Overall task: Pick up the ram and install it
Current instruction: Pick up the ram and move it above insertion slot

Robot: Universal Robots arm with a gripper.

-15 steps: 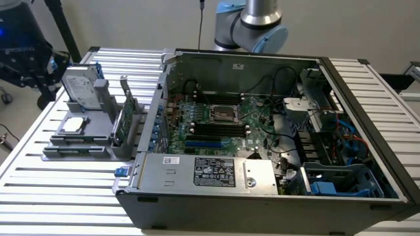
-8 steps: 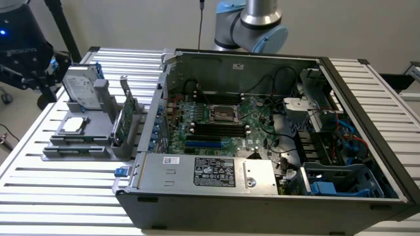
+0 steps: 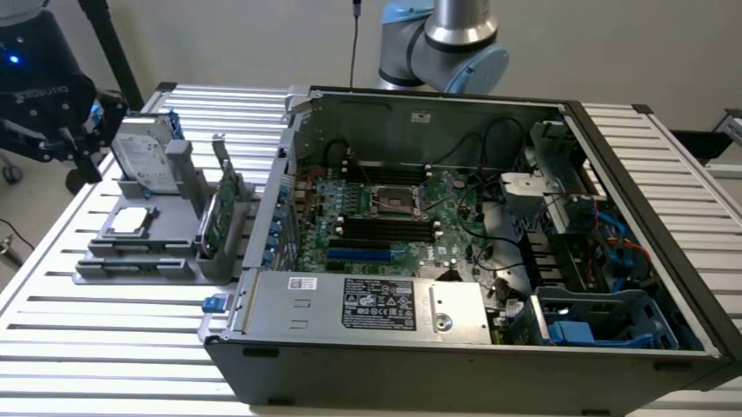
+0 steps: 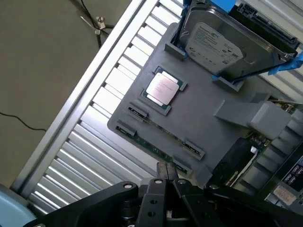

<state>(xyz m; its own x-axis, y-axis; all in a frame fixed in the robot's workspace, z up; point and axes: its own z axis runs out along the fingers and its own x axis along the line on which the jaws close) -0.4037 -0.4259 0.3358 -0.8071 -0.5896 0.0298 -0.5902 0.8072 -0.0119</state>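
Wrist view: we see gripper (image 4: 165, 171) above slatted aluminium table (image 4: 109, 94), fingers (image 4: 160, 170) pressed together, nothing held. Thin green ram (image 4: 152, 147) stands upright in slot along near edge of grey plastic tray (image 4: 203, 109), close by fingertips, not gripped. Bare slats run between tray and table edge, with floor (image 4: 42, 61) past it. Square CPU (image 4: 163, 87) sits mid-tray. Silver hard drive (image 4: 222, 45) in blue frame stands at far end. Exterior view: open computer case (image 3: 464, 365) just beside tray on exterior view's right, motherboard (image 3: 336, 193) exposed.
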